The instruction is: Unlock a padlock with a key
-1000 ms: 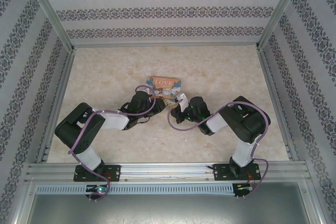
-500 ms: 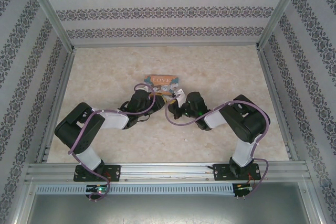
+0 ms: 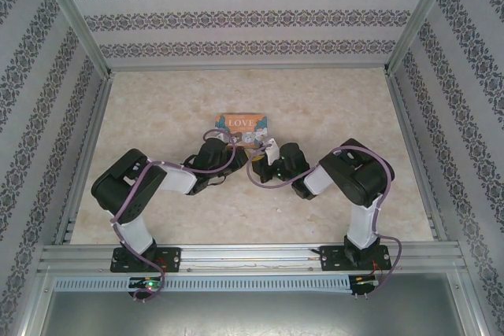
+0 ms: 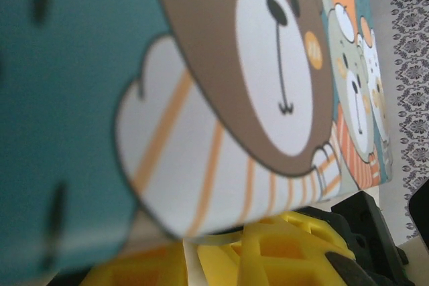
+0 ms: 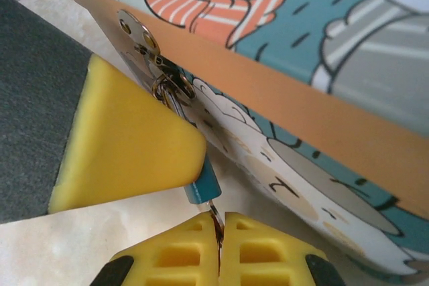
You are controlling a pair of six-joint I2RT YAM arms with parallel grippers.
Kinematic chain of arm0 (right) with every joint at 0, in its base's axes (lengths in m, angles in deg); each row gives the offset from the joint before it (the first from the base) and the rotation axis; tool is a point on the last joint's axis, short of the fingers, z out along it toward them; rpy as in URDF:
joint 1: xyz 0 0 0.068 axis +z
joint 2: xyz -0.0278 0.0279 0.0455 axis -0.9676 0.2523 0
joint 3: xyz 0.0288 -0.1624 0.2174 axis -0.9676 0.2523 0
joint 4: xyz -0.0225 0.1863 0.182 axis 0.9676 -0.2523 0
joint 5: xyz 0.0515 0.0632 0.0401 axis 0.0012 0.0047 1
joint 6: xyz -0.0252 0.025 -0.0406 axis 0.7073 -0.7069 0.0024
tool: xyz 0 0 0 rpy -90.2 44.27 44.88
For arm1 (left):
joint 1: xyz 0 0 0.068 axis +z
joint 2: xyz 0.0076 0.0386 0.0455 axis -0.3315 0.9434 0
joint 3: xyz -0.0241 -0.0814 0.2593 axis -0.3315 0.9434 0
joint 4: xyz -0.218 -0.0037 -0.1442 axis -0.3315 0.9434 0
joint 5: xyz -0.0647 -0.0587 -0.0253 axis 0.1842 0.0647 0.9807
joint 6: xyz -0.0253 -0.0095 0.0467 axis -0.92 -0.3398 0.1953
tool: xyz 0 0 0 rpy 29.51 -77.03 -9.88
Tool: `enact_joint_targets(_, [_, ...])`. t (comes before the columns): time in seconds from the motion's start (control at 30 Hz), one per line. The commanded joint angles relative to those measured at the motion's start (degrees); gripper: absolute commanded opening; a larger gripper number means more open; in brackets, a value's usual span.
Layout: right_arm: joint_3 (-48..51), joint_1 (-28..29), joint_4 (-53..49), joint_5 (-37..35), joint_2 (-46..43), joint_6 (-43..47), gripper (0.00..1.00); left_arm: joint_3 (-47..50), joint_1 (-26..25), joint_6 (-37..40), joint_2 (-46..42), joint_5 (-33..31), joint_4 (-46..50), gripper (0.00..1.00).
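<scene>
Walls point(image 3: 236, 21): patterned paper in floral bands, closing in the back and both sides of the workspace.
Table point(image 3: 339, 108): pale marbled top, with a metal rail along its near edge where both arm bases are bolted.
Left arm point(image 3: 130, 190): folded low, its elbow pushed out toward the left wall. The forearm reaches inward and up the table, bringing its wrist to the near left corner of the tin.
Right arm point(image 3: 358, 175): mirrors the left, elbow bulging toward the right wall. The forearm angles inward to the tin's near right corner, and a purple cable loops under the wrist.
LOVE tin point(image 3: 242, 123): colourful rectangular box with cartoon bears, lying flat at mid-table just beyond both wrists. Its orange-edged lid carries a small metal hasp point(image 5: 137, 35) on the side wall.
Left gripper point(image 4: 194, 259): pressed right up under the tin, its yellow pads low in its own camera. The pads stand slightly apart; I cannot tell whether they grip anything.
Yellow wedge pad point(image 5: 127, 145): sits just beside the hasp and covers part of the padlock.
Right gripper point(image 5: 219, 236): yellow pads pressed together, pinching the key directly below the padlock.
Padlock point(image 5: 203, 184): tiny blue body hanging against the tin's side wall, with its silvery shackle point(image 5: 169, 98) looped through the hasp.
Key point(image 5: 216, 219): a thin metal sliver that rises from between the right pads to meet the underside of the blue body.
</scene>
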Motion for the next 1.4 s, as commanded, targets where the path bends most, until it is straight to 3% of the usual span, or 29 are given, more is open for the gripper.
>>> enact_joint_targets(0.0, [0.3,1.4,8.2,1.8,1.2,-3.1,0.00,0.5,-2.3,-1.2,1.6,6.2,-6.5,0.17])
enact_joint_targets(0.17, [2.2,1.4,8.5,1.6,2.9,-4.4,0.00,1.4,-2.1,-2.3,2.9,4.7,-9.5,0.22])
enact_joint_targets(0.33, [3.5,1.3,8.5,1.7,2.9,-5.2,0.00,2.4,-1.6,-1.1,0.6,4.0,-7.9,0.34])
enact_joint_targets(0.67, [3.8,1.3,6.9,3.3,1.0,-8.6,0.00,8.8,-0.6,4.4,-15.5,-1.8,0.8,0.53])
enact_joint_targets(1.0, [2.9,1.6,3.1,8.4,-3.4,-20.1,0.00,14.2,0.2,6.6,-32.7,-8.4,8.2,0.58])
enact_joint_targets(1.37, [1.0,2.2,0.3,10.9,-6.2,-31.8,0.00,18.5,0.5,-4.3,-33.4,-7.2,1.2,0.57])
